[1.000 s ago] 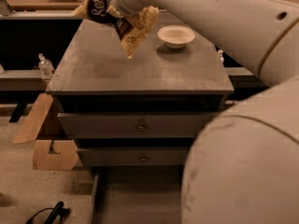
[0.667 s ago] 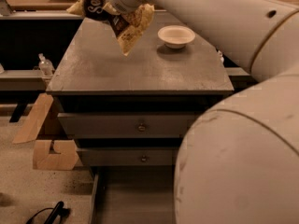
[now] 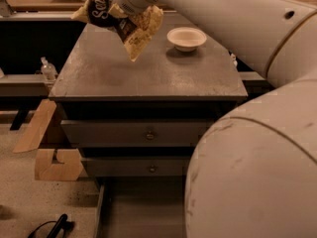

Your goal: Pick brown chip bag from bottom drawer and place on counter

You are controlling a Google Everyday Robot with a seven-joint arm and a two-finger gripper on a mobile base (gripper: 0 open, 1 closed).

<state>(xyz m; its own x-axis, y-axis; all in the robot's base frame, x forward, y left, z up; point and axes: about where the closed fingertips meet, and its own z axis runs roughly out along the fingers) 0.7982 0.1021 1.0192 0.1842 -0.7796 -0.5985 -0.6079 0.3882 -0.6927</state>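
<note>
1. Speckled floor fills the lower left of the frame. Light wooden bench tops run along the top edge, cut off by the border.
2. In the lower left corner one black cable (image 3: 49, 228) lies on the floor. It is only partly in frame and hard to make out.
3. Two pale wooden pieces sit at the left: a slanted board (image 3: 35, 126) and, below it, a notched block (image 3: 58, 164).
4. One small clear bottle (image 3: 48, 69) stands on a low ledge at the middle left.
5. The brown chip bag (image 3: 119, 21) hangs in the air at the upper left of centre, above the far left part of the counter (image 3: 148, 76) and not touching it. Its white script is partly readable; its lower tan end dangles.
6. The gripper (image 3: 120, 13) is at the top of the frame, opening at the bag. The crumpled bag hides most of the gripper.
7. Below the counter, two upper drawers (image 3: 148, 134) are closed, each with one round knob.
8. The bottom drawer (image 3: 141, 209) is pulled out at the bottom centre. Its right side is hidden by the arm and its front is cut off.
9. One white bowl (image 3: 186, 37) rests on the counter's far right.
10. The robot arm (image 3: 257, 148) fills the right side, covering the cabinet's right end.
</note>
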